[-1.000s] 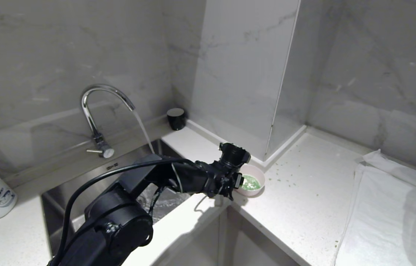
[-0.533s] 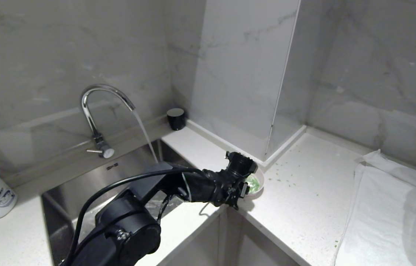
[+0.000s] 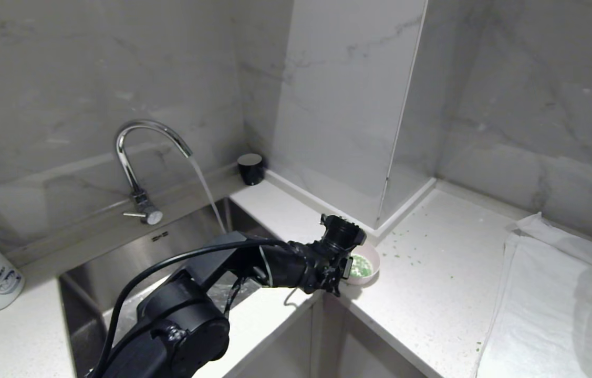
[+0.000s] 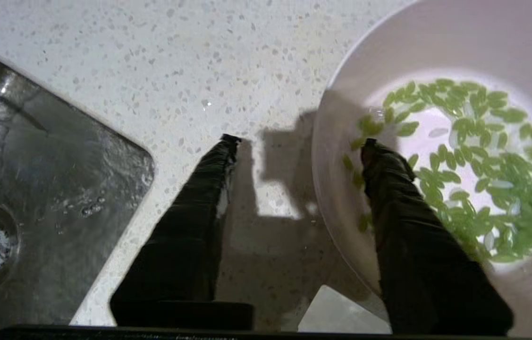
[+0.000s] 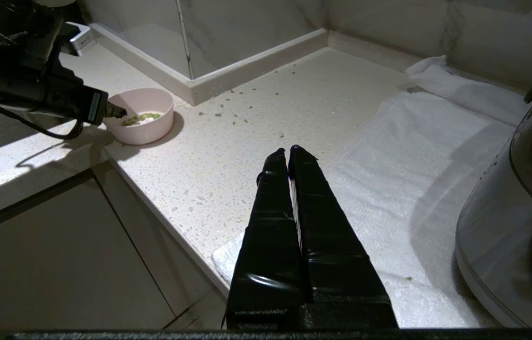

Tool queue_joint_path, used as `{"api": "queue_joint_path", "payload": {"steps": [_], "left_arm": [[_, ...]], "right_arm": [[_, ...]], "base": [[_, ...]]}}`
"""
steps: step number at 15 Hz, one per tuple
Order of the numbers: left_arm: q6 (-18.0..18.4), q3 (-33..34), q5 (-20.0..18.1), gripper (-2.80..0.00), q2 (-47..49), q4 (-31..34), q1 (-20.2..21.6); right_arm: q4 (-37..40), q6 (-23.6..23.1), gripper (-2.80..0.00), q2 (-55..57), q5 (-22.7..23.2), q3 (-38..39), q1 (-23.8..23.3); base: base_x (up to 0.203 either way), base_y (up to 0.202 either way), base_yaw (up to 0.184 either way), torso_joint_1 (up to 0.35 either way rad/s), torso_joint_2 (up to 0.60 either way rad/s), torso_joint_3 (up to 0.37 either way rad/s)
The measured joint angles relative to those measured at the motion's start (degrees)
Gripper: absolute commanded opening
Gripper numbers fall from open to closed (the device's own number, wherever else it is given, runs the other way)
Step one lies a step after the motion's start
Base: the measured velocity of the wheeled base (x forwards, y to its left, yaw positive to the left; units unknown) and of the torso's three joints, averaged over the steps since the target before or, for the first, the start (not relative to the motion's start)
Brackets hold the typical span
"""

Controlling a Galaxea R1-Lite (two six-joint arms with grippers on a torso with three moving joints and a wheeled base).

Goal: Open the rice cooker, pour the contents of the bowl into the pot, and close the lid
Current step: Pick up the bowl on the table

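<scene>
Two black fingers (image 4: 388, 189) of the left gripper (image 4: 299, 144) straddle the near wall of the pale pink bowl (image 3: 371, 273), one inside among the green and white grains (image 4: 478, 165), one outside over the speckled bench (image 3: 432, 283); a gap remains, so no firm grip shows. That bowl sits at the bench's inner corner beside the sink (image 3: 169, 252), where the tap (image 3: 141, 157) runs. At the far right, the right gripper (image 5: 288, 151) hangs pressed closed above a white towel (image 5: 388, 156) next to the rice cooker (image 5: 520, 212).

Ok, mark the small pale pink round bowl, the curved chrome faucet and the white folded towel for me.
Small pale pink round bowl (image 5: 145, 132): right wrist view, outer side wall.
Curved chrome faucet (image 3: 123, 157): head view, upright neck.
White folded towel (image 5: 417, 156): right wrist view, flat middle of the cloth.
</scene>
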Motion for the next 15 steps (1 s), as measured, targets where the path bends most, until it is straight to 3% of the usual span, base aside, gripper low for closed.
{"api": "queue_joint_path", "payload": {"steps": [11,13,15], "left_arm": [[-0.24,0.17,-0.08,-2.80,-0.44,0.29,-0.28],[-1.99,0.20,-1.01,-2.80,-1.05,1.45,0.12],[-6.62,0.26,-3.75,-2.80,-2.61,5.12,0.92]], "right_arm": [[0.00,0.02,-2.80,0.00,0.00,0.00,0.00],[0.00,0.00,-2.80,0.00,0.02,0.00,0.00],[0.02,0.00,-2.80,0.00,0.00,0.00,0.00]], "base": [[0.000,0.000,0.000,0.000,0.00,0.000],[0.000,0.000,0.000,0.000,0.00,0.000],[0.000,0.000,0.000,0.000,0.00,0.000]]}}
